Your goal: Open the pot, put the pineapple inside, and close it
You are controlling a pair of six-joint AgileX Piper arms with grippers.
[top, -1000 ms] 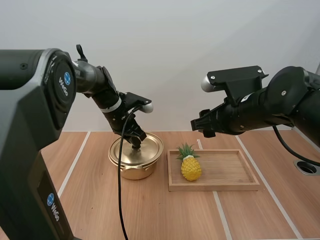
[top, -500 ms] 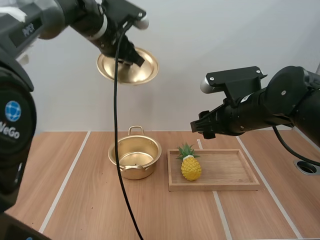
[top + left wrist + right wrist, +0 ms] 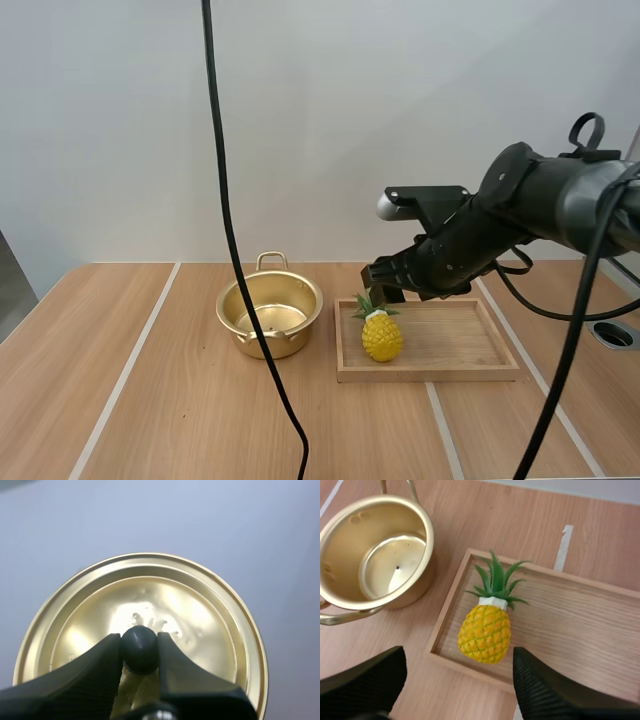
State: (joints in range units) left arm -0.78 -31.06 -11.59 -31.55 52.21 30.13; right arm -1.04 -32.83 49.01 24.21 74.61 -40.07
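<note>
Right gripper [image 3: 382, 283] hangs with its fingers spread wide just above the pineapple [image 3: 485, 632], which sits between and below the tips, at the end of the wooden tray [image 3: 580, 630] nearest the pot [image 3: 426, 540]; whether the fruit stands or lies I cannot tell. The pot stands open on the desk [image 3: 150, 400], off to one side of that gripper and just beside the tray. Your left gripper [image 3: 141, 649] pinches the black knob [image 3: 141, 639] of the lid [image 3: 200, 610] between its tips and holds the lid up in the air, so the opening looks done and the pick seems the step in hand. To do it well, bring the fingers down until they straddle the yellow body at its widest part, below the green crown [image 3: 495, 582], whose leaves would likely bend and slip. Keep the tips off the tray's rim, since the fruit sits close to it on the pot side. Close gently; the rounded body could squirt out of an off-centre pinch. Lift clear of the rim before you carry it over the pot. No brand, label or writing can be read on the pot, lid, pineapple or tray
</note>
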